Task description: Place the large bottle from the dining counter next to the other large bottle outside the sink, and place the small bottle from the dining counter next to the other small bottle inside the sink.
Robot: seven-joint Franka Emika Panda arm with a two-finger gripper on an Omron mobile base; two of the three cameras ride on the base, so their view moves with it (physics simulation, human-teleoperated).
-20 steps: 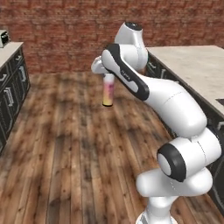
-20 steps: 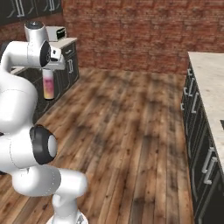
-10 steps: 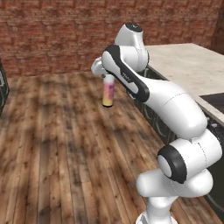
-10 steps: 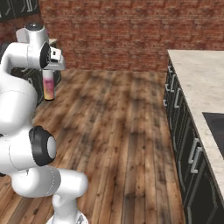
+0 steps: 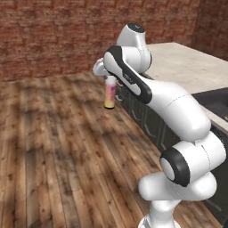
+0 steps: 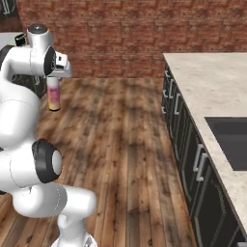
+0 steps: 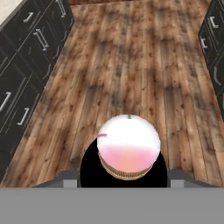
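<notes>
The large bottle (image 5: pixel 109 94), pink fading to yellow-orange, hangs upright high above the wooden floor. My gripper (image 5: pixel 109 79) is shut on its upper part, near the cap. From the right base view the same bottle (image 6: pixel 54 97) hangs under the gripper (image 6: pixel 53 80) at the left. In the hand view I look down the bottle (image 7: pixel 128 148) at the floor far below it. The sink (image 6: pixel 231 140) is a dark basin sunk in the beige counter (image 6: pixel 205 82) at the right. The small bottles, the other large bottle and the dining counter are out of view.
Dark cabinet fronts (image 6: pixel 183 130) run below the counter (image 5: pixel 182 67) with the sink (image 5: pixel 213 99). More dark cabinets (image 7: pixel 26 39) line both sides of the floor in the hand view. A brick wall (image 5: pixel 53 35) closes the back. Wooden floor (image 6: pixel 125 144) lies open between.
The whole picture has shifted, so the base has moved: the counter has come closer and the sink has come into view. The bottle stays in my grip.
</notes>
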